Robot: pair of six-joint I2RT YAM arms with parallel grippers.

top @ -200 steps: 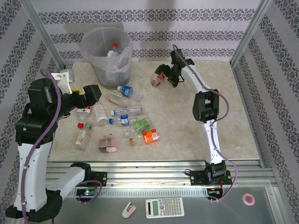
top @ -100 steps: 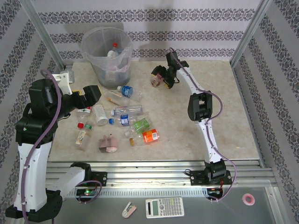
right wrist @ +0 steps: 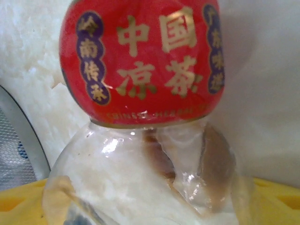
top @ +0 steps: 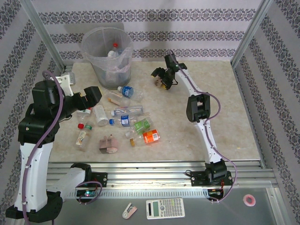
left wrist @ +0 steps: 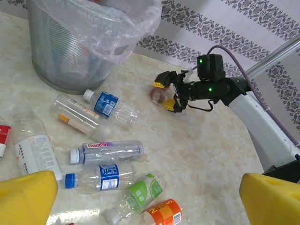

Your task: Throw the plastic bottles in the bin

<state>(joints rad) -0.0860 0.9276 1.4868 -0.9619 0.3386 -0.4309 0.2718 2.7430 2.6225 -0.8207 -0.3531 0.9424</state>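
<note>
Right gripper (top: 161, 78): jaws astride the red-label bottle (right wrist: 140, 70), yellow pads (right wrist: 21, 199) low on either side of its clear part. Can't tell whether the pads bite yet, or whether it's off the table.

Left gripper (top: 90, 95): jaws wide, nothing in them. The bottle pile (top: 124, 116) lies just ahead of and below them.

Bin (top: 105, 70) is well off to the left of the right jaws, closer to the left ones. It has at least one bottle in it, red cap showing.

Risks as I see them:
- The pads look to sit on the clear curved part, not the label band. Thin, slick plastic, so a squeeze could buckle it and squirt the bottle out forward.
- If the hold is off-centre, the bottle may swing on the lift and drop on the way over.
- The bin is tall, with a bag folded over the rim. A low approach could clip the wall or snag the bag and tip it.
- Releasing short of the rim would bounce the bottle back onto the table.
- The left arm sits on the bin side, so the paths could cross on the carry.
- A pink lump (top: 108, 144) lies near the pile. It's not a bottle, and a sloppy left pick could grab it.
</note>
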